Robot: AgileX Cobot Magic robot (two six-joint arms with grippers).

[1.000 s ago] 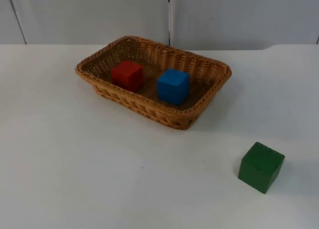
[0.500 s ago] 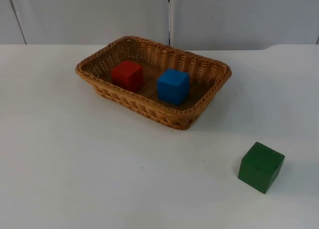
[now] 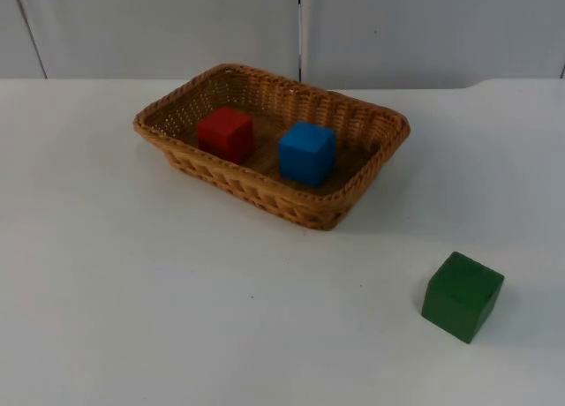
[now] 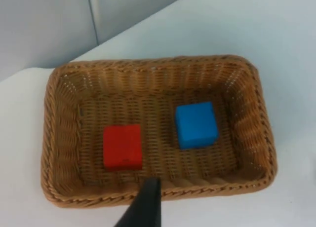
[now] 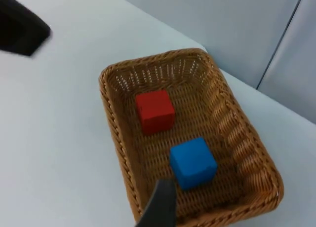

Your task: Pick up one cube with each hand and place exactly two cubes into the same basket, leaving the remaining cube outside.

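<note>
two cubes [image 3: 228,132] in basket [image 3: 371,163]; third cube [image 3: 462,296] outside

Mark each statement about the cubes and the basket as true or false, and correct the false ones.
1. The red cube lies inside the wicker basket. True.
2. The blue cube sits on the table outside the basket. False: it is in the basket, beside the red cube.
3. The green cube stands on the white table, apart from the basket. True.
4. The two cubes in the basket are stacked. False: they rest side by side, apart.
</note>
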